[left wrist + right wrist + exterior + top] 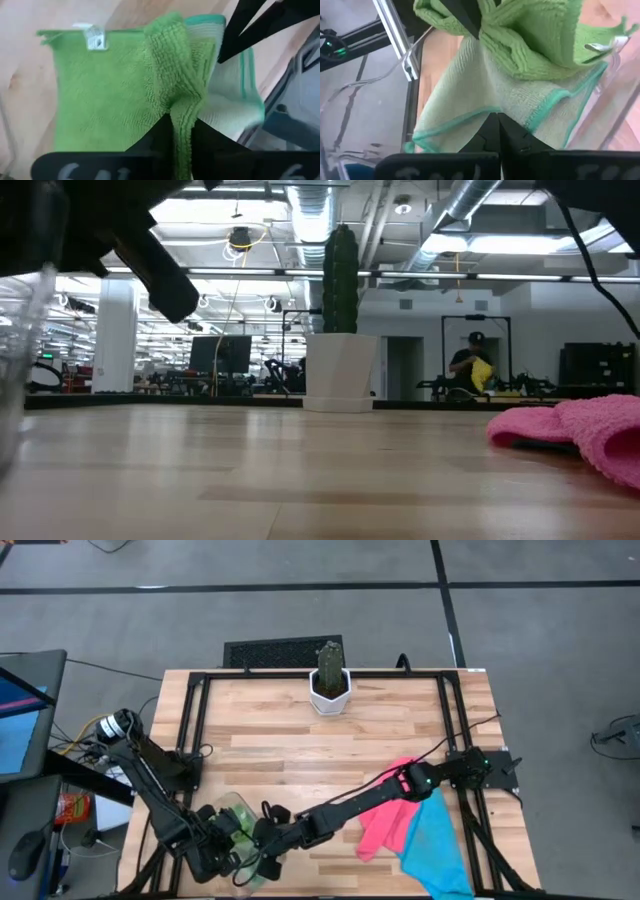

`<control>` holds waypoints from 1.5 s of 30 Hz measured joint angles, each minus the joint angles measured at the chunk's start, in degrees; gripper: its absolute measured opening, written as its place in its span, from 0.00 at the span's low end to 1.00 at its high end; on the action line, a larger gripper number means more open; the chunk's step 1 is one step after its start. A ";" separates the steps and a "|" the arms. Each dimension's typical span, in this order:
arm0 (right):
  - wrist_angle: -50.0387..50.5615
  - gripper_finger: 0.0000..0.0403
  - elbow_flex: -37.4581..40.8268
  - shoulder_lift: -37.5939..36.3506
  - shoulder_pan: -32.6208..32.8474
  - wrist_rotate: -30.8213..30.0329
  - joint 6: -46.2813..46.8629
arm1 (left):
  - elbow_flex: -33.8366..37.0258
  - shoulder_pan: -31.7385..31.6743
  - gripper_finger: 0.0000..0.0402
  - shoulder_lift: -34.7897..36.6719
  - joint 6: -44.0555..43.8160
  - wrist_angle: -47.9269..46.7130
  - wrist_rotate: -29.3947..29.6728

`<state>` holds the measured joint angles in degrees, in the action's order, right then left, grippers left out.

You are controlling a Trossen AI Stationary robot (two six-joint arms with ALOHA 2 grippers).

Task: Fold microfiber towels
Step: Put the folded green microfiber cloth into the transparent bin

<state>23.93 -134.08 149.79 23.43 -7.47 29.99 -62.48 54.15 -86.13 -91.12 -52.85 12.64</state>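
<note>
A bright green towel (110, 95) and a pale green towel with a teal hem (470, 95) are bunched together at the clear bin (237, 812) near the table's front left. My left gripper (182, 132) is shut on the bright green one. My right gripper (496, 125), reaching in from the right, is shut on the pale one. A pink towel (385, 822) and a blue towel (437, 848) lie crumpled on the table at the front right. How the green towels rest in the bin is hidden. My left gripper pinches a raised fold of the bright green towel (181, 107) between its two fingers, coming steeply from above. The cloth spreads out below the fingers, slack, with its white label (95, 37) at the far edge. My right gripper pinches the pale green towel near its teal-hemmed edge (492, 107) between its two fingertips. It comes slanting down from the table's right. The cloth runs from the fingers away under the bright green towel; one layer or several, I cannot tell.
A cactus in a white pot (330, 685) stands at the far middle of the table. Black frame rails (200, 720) run along the table's sides. Bare wood (300, 755) lies between the pot and the arms.
</note>
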 joint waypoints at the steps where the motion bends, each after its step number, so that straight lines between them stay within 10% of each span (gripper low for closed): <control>1: -0.02 0.03 -0.06 0.15 -0.23 -0.01 0.03 | 0.00 -0.04 0.10 0.00 0.33 -0.14 -0.28; 13: 1.81 0.04 -0.61 -2.15 -0.16 -1.59 -1.39 | 0.00 -1.73 0.13 -0.20 5.15 0.54 0.15; 24: 5.61 0.06 -0.70 -8.60 -0.32 -3.19 -3.48 | 0.00 -5.23 0.44 -0.20 11.09 2.09 -1.31; 45: 12.14 0.07 -0.66 -8.54 -0.36 -2.35 -1.99 | 0.02 -0.46 0.52 -8.91 14.40 8.29 -7.64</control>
<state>36.07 -134.74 141.25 23.07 -9.82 28.01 -62.46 53.69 -95.04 -76.71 -44.56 5.01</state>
